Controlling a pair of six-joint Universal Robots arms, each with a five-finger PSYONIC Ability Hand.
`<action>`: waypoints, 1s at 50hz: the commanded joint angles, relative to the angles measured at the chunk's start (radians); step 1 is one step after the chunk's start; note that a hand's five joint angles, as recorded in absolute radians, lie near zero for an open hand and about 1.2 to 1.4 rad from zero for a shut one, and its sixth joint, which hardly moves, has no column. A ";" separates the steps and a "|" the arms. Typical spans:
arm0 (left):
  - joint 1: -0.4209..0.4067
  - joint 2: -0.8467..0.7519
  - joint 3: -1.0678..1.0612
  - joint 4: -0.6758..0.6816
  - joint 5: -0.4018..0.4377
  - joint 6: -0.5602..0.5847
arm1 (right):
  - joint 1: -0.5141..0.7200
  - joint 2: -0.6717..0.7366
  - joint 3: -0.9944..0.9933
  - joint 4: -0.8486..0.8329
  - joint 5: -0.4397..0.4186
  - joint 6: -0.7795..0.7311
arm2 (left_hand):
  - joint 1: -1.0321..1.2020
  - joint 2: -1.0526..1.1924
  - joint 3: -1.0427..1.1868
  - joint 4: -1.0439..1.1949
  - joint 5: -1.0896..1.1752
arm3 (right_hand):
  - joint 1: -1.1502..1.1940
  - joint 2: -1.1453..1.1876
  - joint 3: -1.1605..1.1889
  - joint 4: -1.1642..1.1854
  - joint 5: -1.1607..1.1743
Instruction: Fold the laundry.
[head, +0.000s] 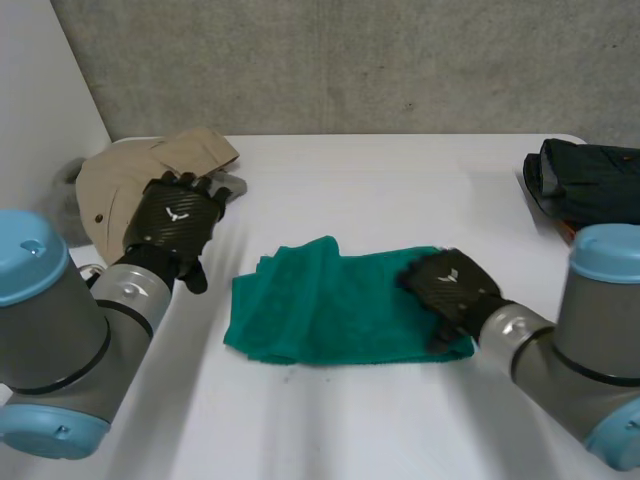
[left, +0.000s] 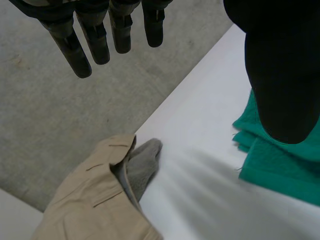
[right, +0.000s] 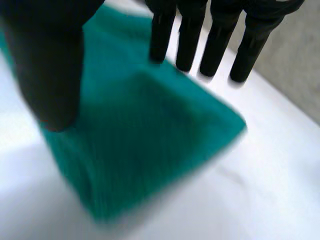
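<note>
A green towel (head: 330, 305) lies folded in the middle of the white table (head: 400, 190). My right hand (head: 452, 285) hovers over its right end with fingers (right: 215, 45) straight and thumb apart, holding nothing; the green towel (right: 145, 135) lies just under the palm. My left hand (head: 175, 222) hangs open at the table's left, above a beige garment (head: 150, 165). Its fingers (left: 95, 40) are straight, with the beige garment (left: 95, 200) and the green towel's edge (left: 280, 165) below them.
A grey cloth (left: 142, 167) pokes out from under the beige garment. A dark folded garment (head: 585, 180) sits at the table's back right corner. The table's far edge meets a grey wall (head: 350, 60).
</note>
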 joint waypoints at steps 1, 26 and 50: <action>-0.034 -0.009 0.005 0.012 -0.001 0.000 | -0.096 0.014 0.045 -0.007 0.017 -0.126 | -0.017 -0.036 -0.039 -0.027 -0.053 | 0.814 0.812 0.817 0.818 0.813; -0.027 0.081 -0.010 0.006 -0.014 0.000 | 0.402 0.079 -0.159 -0.185 -0.105 -0.280 | -0.017 -0.036 -0.039 -0.027 -0.053 | 0.814 0.812 0.817 0.818 0.813; -0.170 -0.038 0.229 -0.015 -0.021 -0.305 | 0.229 -0.051 -0.185 -0.082 0.005 0.427 | 0.004 -0.014 -0.018 -0.006 -0.032 | -0.408 -0.410 -0.404 -0.403 -0.409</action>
